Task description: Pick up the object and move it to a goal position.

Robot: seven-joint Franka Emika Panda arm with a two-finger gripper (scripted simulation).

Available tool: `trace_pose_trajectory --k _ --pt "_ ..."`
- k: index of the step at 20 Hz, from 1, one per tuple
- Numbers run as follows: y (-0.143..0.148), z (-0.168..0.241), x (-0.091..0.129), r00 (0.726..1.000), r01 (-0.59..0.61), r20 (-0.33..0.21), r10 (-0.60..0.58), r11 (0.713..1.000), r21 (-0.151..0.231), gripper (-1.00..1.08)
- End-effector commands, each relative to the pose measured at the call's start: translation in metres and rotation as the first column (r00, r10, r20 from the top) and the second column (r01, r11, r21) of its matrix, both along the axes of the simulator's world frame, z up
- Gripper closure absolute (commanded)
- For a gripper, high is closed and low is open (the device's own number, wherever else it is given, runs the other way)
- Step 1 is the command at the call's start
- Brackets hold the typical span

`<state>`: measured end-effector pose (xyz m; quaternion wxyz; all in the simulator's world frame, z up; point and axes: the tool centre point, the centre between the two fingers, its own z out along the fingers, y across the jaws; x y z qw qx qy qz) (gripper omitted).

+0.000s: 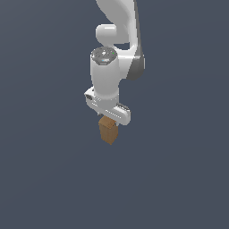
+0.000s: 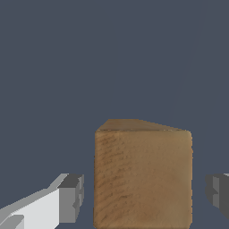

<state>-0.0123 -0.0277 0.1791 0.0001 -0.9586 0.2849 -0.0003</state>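
Observation:
The object is a small brown-orange wooden block with faint grain. It stands upright directly under the white hand of the arm in the exterior view. In the wrist view the block fills the space between the two fingers. My gripper is open and straddles it. One grey fingertip stands a small gap away from one side face, and the other fingertip stands a small gap away from the opposite face. Neither pad touches the wood. In the exterior view small parts of both fingers show below the hand, on either side of the block's top.
A flat, uniform dark grey-blue ground spreads all around the block. The white arm rises above the hand. No goal marker shows in either view.

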Motion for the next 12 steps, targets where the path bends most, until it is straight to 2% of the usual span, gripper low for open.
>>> trace_pose_trajectory --k 1,10,11,12 --pt "0.000 -0.013 -0.001 1.000 0.001 -0.001 -0.001 1.000 0.000 -0.92" --pt "0.000 -0.036 0.000 1.000 0.004 -0.001 -0.004 1.000 0.000 -0.92" --pt "0.000 -0.036 0.000 1.000 0.004 -0.001 -0.004 1.000 0.000 1.08" --pt "0.000 -0.036 0.000 1.000 0.004 -0.001 -0.004 1.000 0.000 1.08"
